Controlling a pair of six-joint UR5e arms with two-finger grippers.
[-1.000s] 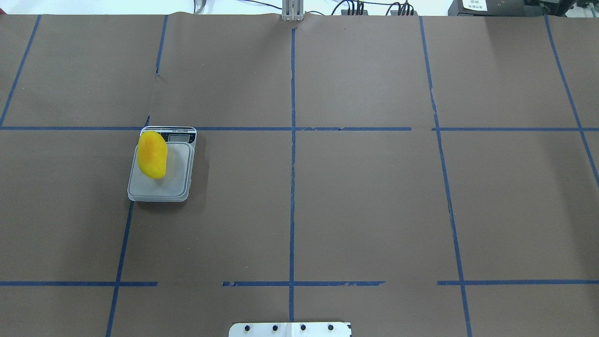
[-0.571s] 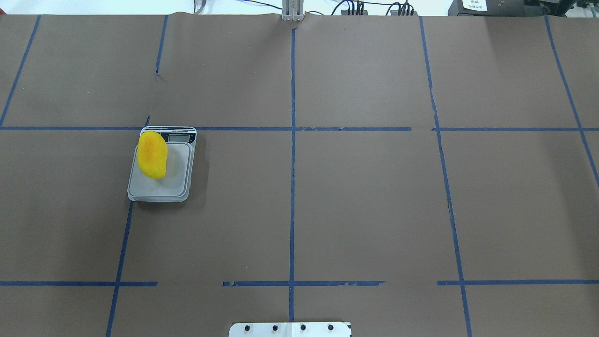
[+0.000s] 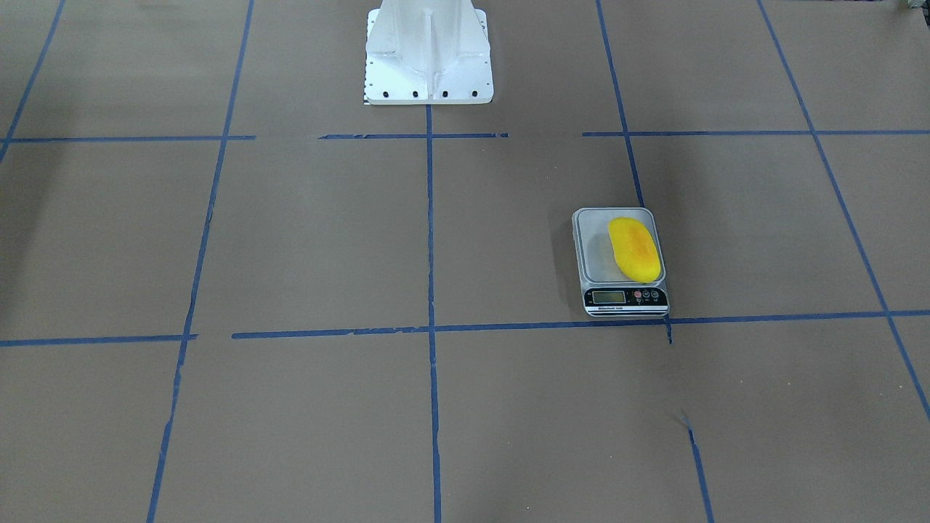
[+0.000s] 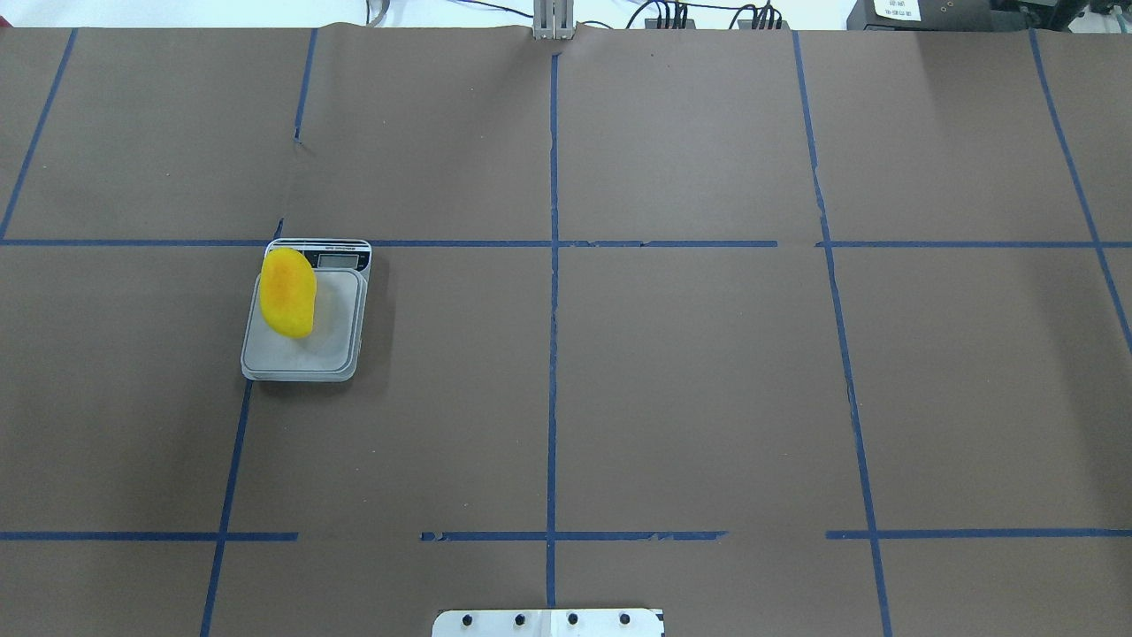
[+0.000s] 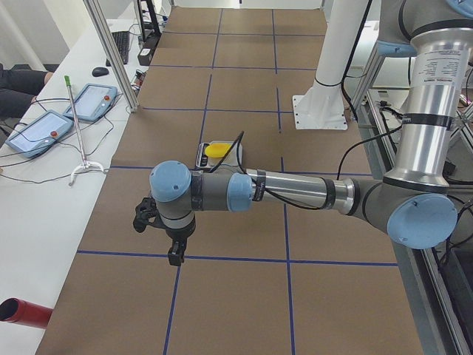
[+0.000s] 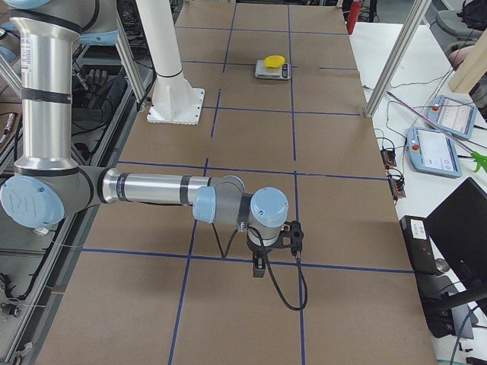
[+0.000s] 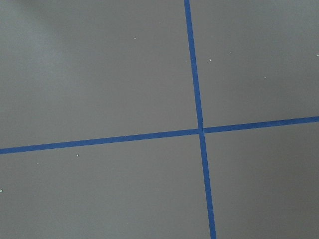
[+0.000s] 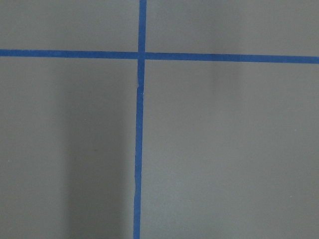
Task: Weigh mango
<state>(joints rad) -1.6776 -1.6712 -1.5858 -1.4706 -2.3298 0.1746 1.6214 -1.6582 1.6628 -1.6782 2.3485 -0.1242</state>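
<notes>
The yellow mango (image 4: 287,292) with an orange blush lies on the left side of the grey scale's platform (image 4: 329,349), nothing touching it. It also shows in the front view (image 3: 634,249) above the scale's display (image 3: 609,296), and in both side views (image 5: 216,150) (image 6: 273,61). My left gripper (image 5: 174,255) hangs over the table well away from the scale, seen only in the left side view; I cannot tell if it is open. My right gripper (image 6: 260,268) is far from the scale, seen only in the right side view; I cannot tell its state.
Brown paper with blue tape lines (image 4: 553,354) covers the table. The robot's white base (image 3: 429,51) stands at the near edge. Teach pendants (image 5: 44,126) and cables lie on the white bench beyond the far edge. Both wrist views show only paper and tape.
</notes>
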